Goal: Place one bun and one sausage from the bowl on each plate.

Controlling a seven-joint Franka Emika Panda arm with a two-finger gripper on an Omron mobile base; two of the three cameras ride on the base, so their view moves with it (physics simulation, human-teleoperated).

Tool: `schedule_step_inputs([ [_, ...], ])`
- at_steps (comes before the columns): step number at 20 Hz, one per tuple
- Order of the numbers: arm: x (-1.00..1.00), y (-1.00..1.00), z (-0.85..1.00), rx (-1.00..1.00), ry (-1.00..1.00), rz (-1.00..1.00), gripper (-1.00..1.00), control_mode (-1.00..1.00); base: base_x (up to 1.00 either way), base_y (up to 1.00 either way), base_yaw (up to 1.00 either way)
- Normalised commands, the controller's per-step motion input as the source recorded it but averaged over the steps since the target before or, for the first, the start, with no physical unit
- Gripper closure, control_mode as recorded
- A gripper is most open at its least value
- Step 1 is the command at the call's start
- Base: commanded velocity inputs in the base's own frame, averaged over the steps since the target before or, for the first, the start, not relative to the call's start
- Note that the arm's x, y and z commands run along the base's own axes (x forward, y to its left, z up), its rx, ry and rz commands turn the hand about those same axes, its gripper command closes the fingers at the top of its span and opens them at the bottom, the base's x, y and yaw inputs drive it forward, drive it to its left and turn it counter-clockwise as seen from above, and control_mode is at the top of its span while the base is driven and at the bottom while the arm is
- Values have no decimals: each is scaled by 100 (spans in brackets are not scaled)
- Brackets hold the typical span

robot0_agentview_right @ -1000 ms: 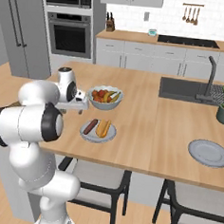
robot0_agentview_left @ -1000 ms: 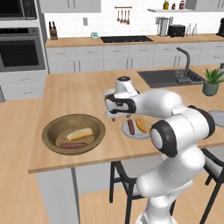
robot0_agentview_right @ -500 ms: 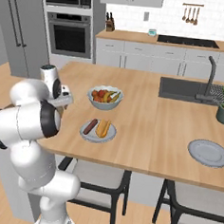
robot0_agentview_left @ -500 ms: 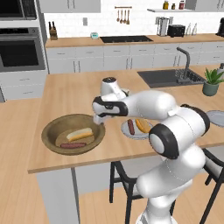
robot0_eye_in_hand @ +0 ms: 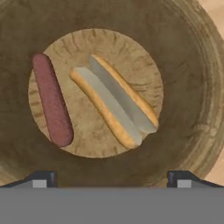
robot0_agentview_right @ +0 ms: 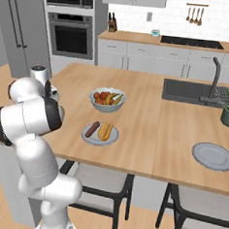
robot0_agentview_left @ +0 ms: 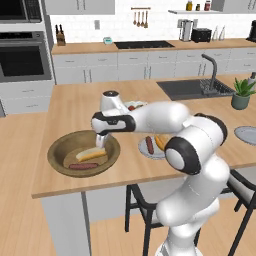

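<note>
Directly below the wide-open, empty gripper (robot0_eye_in_hand: pixel 109 177), the bun (robot0_eye_in_hand: pixel 113 100) lay slantwise mid-bowl (robot0_eye_in_hand: pixel 183 57), the sausage (robot0_eye_in_hand: pixel 51 99) just beside it.

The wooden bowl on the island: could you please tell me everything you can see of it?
The wooden bowl is wide, shallow and round, of brown wood with a grainy, paler flat floor. It sits upright near the island counter's left front edge. Inside lie one bun, split along its top, and one sausage, side by side and apart. The open gripper hovers just above it, touching nothing.
</note>
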Motion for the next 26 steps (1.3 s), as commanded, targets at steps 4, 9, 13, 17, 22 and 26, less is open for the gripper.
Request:
schedule_step_inputs([
  [4,0,62,-7,0,0,42,-100,-100,0,0,0],
  [9,15,24,-17,0,-3,19,-100,-100,0,0,0],
  [13,49,0,-30,-3,-1,7,-100,-100,0,0,0],
  [17,28,6,-48,-9,0,5,-100,-100,0,0,0],
  [22,-16,0,-21,-3,-7,1,-100,-100,0,0,0],
  [26,-32,0,-28,0,-5,1,-100,-100,0,0,0],
])
